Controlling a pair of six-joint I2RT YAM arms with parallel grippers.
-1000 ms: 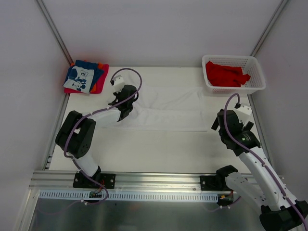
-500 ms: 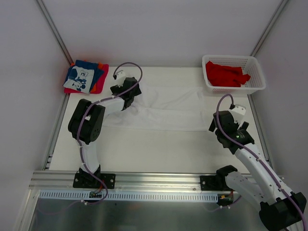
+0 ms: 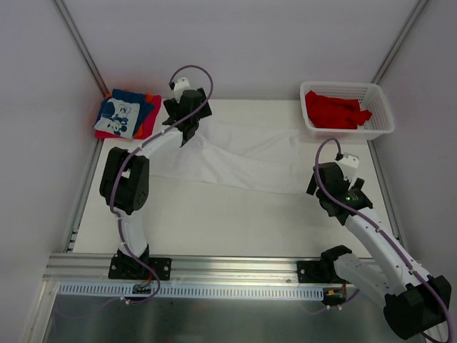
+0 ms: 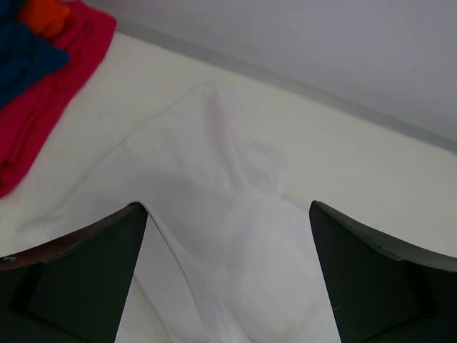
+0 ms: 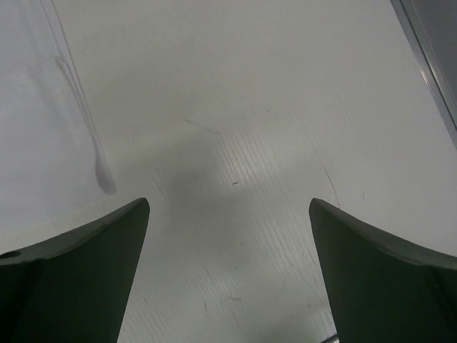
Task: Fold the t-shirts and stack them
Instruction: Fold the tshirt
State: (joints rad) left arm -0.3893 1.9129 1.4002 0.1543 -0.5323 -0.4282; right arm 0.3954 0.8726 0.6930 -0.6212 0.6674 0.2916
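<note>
From overhead, the white t-shirt (image 3: pixel 250 157) is hard to pick out, white cloth on a white tabletop (image 3: pixel 228 221). It lies spread across the far middle, its edges showing only as faint shadows. Its left end slips under the left arm, so that corner is hidden from above. There the dark fingers of the left gripper (image 4: pixel 227 207) blur into the dark wrist.

The left wrist view settles it: the fingers stand wide apart with nothing between them, above a rumpled corner of the white shirt. I cannot tell whether they touch the cloth. The folded stack (image 3: pixel 127 114) is cut off at that view's upper left, showing only red, blue and a bit of orange. Its white print shows only from above, at the far left corner.

The right gripper (image 5: pixel 228 201) is spread wide and holds nothing. Its view shows scuffed bare tabletop, a faint cloth edge at the left, and a thin grey line I cannot identify. Only the overhead view shows the red shirts (image 3: pixel 335 111), heaped in the basket (image 3: pixel 348 131) at the far right.
</note>
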